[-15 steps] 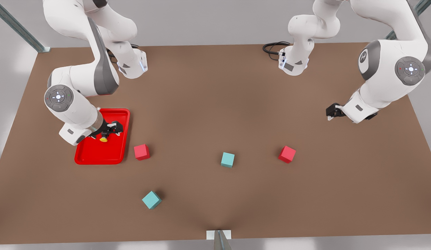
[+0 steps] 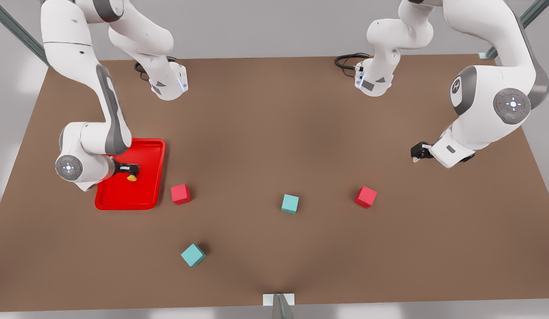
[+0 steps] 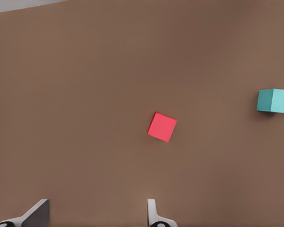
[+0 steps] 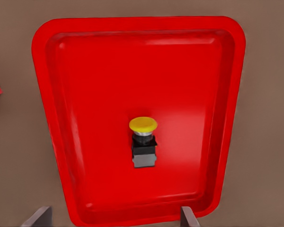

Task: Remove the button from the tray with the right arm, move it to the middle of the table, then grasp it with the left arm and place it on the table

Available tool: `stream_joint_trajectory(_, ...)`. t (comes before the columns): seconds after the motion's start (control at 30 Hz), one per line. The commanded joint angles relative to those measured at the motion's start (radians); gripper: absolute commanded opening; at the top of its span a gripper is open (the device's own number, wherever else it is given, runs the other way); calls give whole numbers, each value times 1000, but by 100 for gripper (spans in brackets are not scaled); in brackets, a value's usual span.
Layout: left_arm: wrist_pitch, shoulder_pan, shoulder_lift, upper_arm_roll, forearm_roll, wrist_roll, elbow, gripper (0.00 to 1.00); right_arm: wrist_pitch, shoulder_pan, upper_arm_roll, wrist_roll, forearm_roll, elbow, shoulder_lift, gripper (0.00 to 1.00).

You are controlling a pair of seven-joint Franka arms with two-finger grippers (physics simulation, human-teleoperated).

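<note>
Brown worktop [image 2: 265,133] is carrying the tray [image 2: 148,150], where the button [image 4: 143,142] is lying; right end effector [image 2: 129,169] is hovering above, fingers apart. Left end effector [image 2: 417,151], fingers spread, is waiting well apart.

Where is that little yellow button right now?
The button lies inside the red tray on the front view's left, right beside the right gripper, whose open fingers hang above the tray.
</note>
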Motion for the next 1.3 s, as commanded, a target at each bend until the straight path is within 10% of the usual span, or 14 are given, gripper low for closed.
stream_joint_trajectory(0.0,4,0,1,0,0,-1,1,100,363,-40,1,-84,-4,-74,-3,100)
stream_joint_trajectory(0.2,4,-1,10,-3,0,-3,1,100,697,-66,1,-72,-4,-235,83,100)
stream_joint_trajectory(0.83,6,-1,25,-5,0,-1,1,100,734,-132,1,-87,-57,-405,72,100)
stream_joint_trajectory(0.97,2,-1,25,-5,0,-1,1,100,714,-128,2,-79,-57,-407,72,42)
stream_joint_trajectory(1.27,2,-1,25,-5,0,-1,1,100,475,-129,125,-53,-52,-267,-9,38)
